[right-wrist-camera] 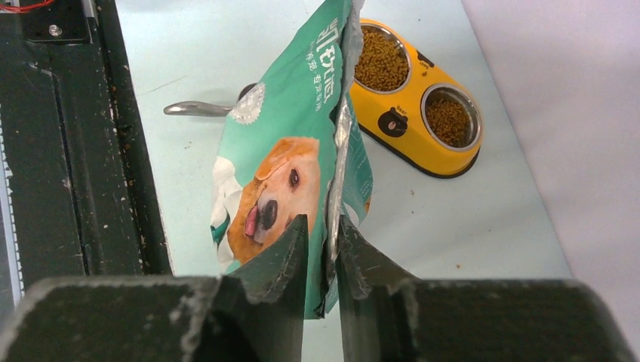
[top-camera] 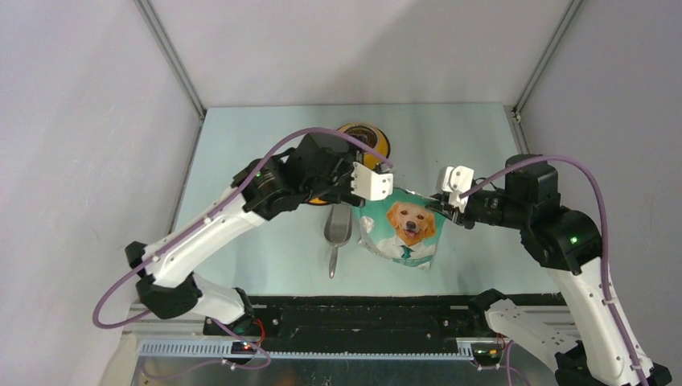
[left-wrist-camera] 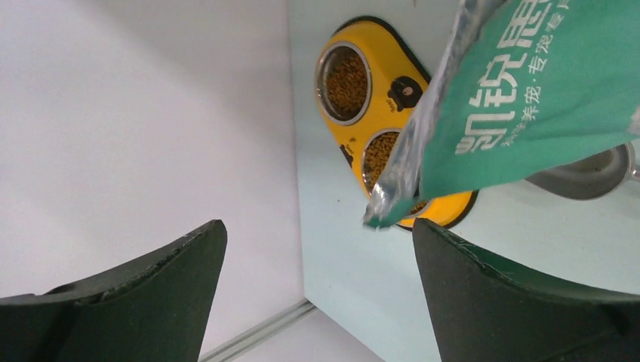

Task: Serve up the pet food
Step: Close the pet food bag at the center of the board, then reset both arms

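My right gripper [right-wrist-camera: 323, 226] is starting to open, its two fingers still pinching the silvery edge of the bag [right-wrist-camera: 275, 143]. I cannot tell whether the bag's lower end rests on the table [right-wrist-camera: 468, 226]. My left gripper [left-wrist-camera: 317, 226] stands wide open with nothing in it. A corner of the bag pokes in ahead of its fingers without touching either one.

From my right pinch, the bag's long axis runs straight away toward the yellow feeder [right-wrist-camera: 413, 139]. The pet food [right-wrist-camera: 381, 60] lies there, in both steel bowls, and I can see none inside the bag. The feeder sits just past the bag's far end, under my left arm, so my left side is nearer. The scoop [top-camera: 338, 229] lies flat beside the bag.

With both bowls holding food, I judge the serving nearly finished. The next move is likely to let go of the bag.
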